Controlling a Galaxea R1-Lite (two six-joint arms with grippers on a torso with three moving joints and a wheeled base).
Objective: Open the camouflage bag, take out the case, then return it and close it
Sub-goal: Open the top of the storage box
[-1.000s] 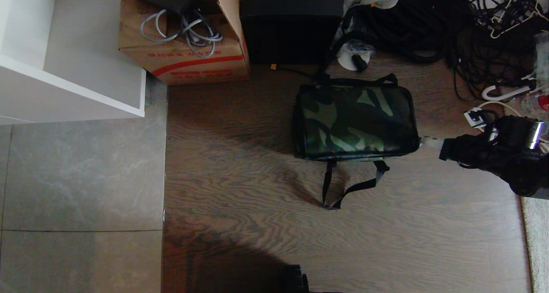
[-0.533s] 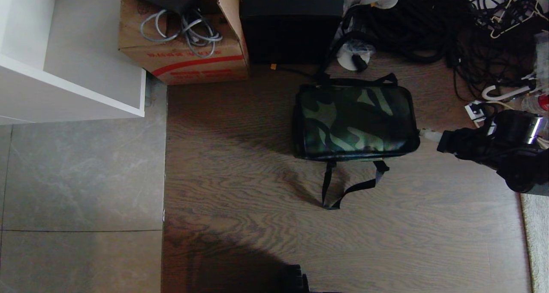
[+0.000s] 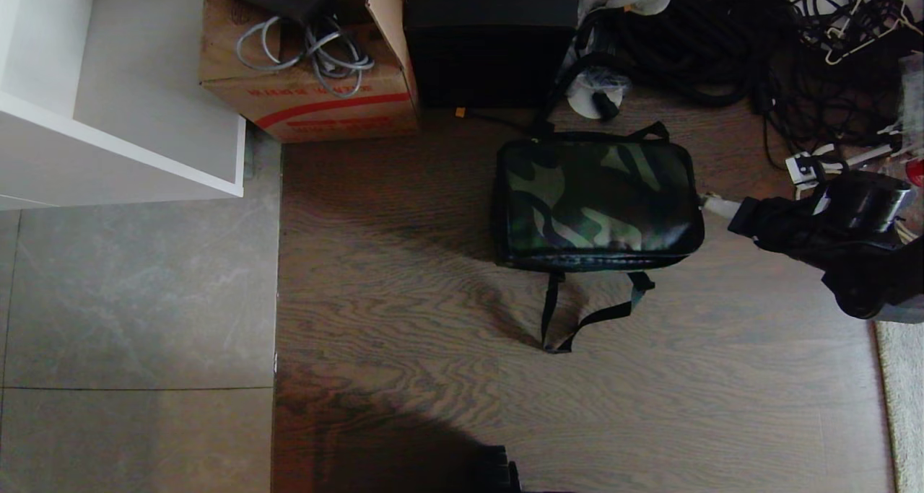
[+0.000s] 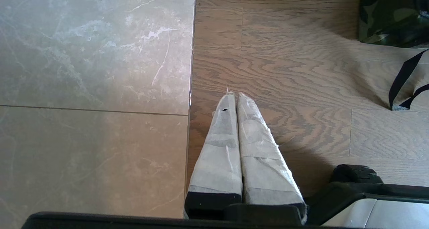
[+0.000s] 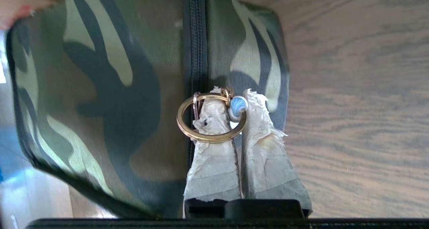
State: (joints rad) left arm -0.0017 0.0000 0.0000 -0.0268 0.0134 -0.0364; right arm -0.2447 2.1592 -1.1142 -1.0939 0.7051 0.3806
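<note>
The camouflage bag [image 3: 595,201] lies zipped shut on the wooden floor, its black straps [image 3: 577,312] trailing toward me. At the bag's right end, my right gripper [image 3: 711,204] is shut on the pale blue zipper loop [image 5: 238,105]. A gold key ring [image 5: 214,139] on the same pull hangs around one finger. The black zipper [image 5: 194,38] runs away from the fingertips across the bag's [image 5: 100,88] side. My left gripper [image 4: 234,95] is parked over the floor seam, shut and empty, with a corner of the bag [image 4: 392,17] far off. The case is hidden.
Behind the bag stand a brown cardboard box [image 3: 310,81] with grey cables and a tall black box [image 3: 491,38]. Tangled black cables [image 3: 722,45] and a white power strip [image 3: 805,167] crowd the back right. A white shelf [image 3: 123,118] is at the left, a rug edge [image 3: 902,406] at the right.
My right gripper has moved away from me along the bag's right end, keeping hold of the zipper loop, and its wrist has rolled. The left arm has not moved.
</note>
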